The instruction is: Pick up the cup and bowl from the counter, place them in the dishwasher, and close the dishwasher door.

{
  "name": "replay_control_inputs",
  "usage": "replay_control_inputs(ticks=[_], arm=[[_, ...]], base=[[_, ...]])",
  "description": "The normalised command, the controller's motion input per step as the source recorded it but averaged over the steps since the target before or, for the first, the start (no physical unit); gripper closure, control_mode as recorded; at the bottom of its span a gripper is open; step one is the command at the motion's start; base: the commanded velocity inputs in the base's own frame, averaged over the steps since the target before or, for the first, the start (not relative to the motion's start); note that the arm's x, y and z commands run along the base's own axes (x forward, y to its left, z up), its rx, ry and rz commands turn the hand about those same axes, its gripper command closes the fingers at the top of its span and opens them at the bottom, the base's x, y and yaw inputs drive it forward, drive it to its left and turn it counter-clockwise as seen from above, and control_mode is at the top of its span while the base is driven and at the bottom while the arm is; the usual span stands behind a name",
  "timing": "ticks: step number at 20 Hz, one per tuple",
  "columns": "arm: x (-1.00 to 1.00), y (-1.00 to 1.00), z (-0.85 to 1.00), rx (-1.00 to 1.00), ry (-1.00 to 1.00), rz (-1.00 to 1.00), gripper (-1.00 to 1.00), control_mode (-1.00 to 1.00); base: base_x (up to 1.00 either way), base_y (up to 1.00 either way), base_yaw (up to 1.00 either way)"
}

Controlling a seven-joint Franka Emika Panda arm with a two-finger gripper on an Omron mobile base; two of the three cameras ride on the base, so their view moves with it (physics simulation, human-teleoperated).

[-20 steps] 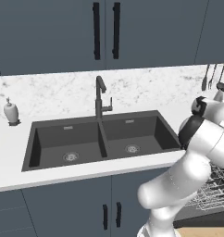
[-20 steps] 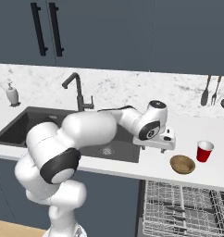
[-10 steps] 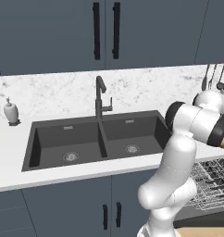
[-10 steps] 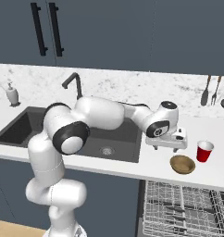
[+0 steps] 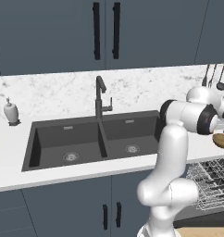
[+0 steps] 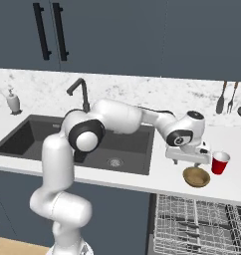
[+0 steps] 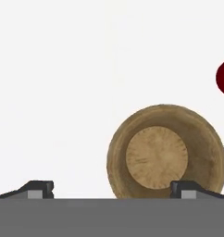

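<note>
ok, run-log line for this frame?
phase: reaching for bowl | gripper: open, above bowl, apart | cup: upright on counter | dishwasher: open

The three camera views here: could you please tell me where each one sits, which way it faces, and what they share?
Left base view: behind the arm to its left, facing the sink and counter; the arm rises at lower right, with the bowl showing at the right edge.
Right base view: behind the arm to its right, facing the bowl, cup and dishwasher rack; the open gripper hangs above the bowl.
Hand view: on the hand, looking down at the bowl; fingertips at the bottom.
Shared: all three show the bowl.
</note>
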Motion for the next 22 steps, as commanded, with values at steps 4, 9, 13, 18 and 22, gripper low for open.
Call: replay_control_inputs(ticks=[4, 9, 13, 18, 22], arm=[[0.00, 0.00, -0.26, 0.00, 0.02, 0.00, -1.00, -1.00], [0.00, 0.00, -0.31, 0.00, 0.06, 0.00, -1.00, -1.00], [0.00, 0.00, -0.32, 0.00, 0.05, 0.00, -1.00, -1.00], [0.00, 0.00, -0.42, 0.00, 0.00, 0.00, -1.00, -1.00], [0.00, 0.00, -0.43, 0.00, 0.00, 0.00, -1.00, -1.00]], base=[[0.00, 0.00, 0.00], [0.00, 0.00, 0.00], [0.00, 0.00, 0.00], [0.00, 0.00, 0.00], [0.00, 0.00, 0.00]])
